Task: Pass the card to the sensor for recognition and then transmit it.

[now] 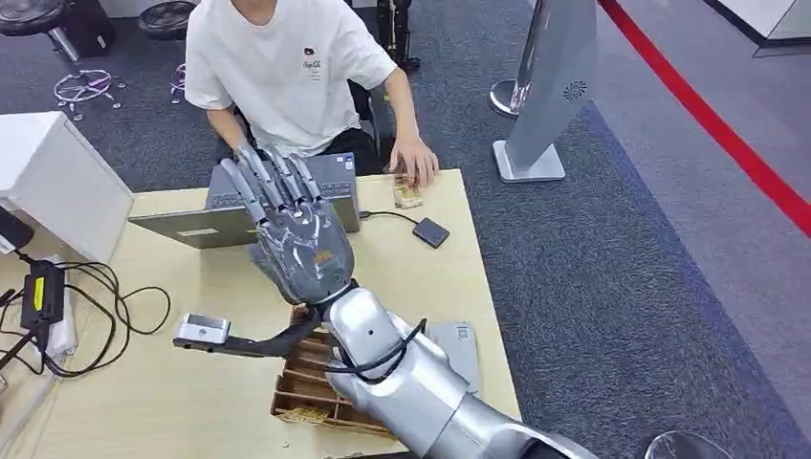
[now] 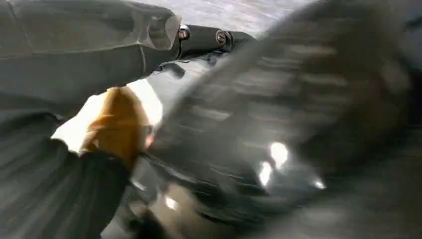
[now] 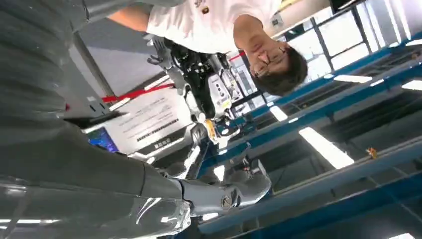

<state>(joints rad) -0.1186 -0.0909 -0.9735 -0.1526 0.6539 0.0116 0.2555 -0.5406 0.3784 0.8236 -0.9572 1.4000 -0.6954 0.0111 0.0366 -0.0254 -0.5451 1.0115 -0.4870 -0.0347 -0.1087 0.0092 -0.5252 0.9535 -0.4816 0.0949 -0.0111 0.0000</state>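
Observation:
My right hand (image 1: 287, 225) is raised above the wooden table (image 1: 191, 402), just in front of the laptop (image 1: 206, 225). Its fingers (image 1: 268, 177) are straight and spread, with nothing in them. In the right wrist view the same hand (image 3: 164, 194) points up toward the person and the ceiling. A card (image 1: 407, 197) lies at the table's far edge under the person's hand (image 1: 414, 161). The small black sensor (image 1: 431, 232) sits beside it, wired to the laptop. My left hand (image 2: 74, 55) appears as a blurred grey shape in its wrist view, its grip unclear.
A wooden divided tray (image 1: 301, 387) with cards stands near the front edge, partly under my right arm. A grey flat item (image 1: 459, 346) lies to its right. Cables and a black adapter (image 1: 43, 292) sit at the left. A white box (image 1: 53, 177) stands far left.

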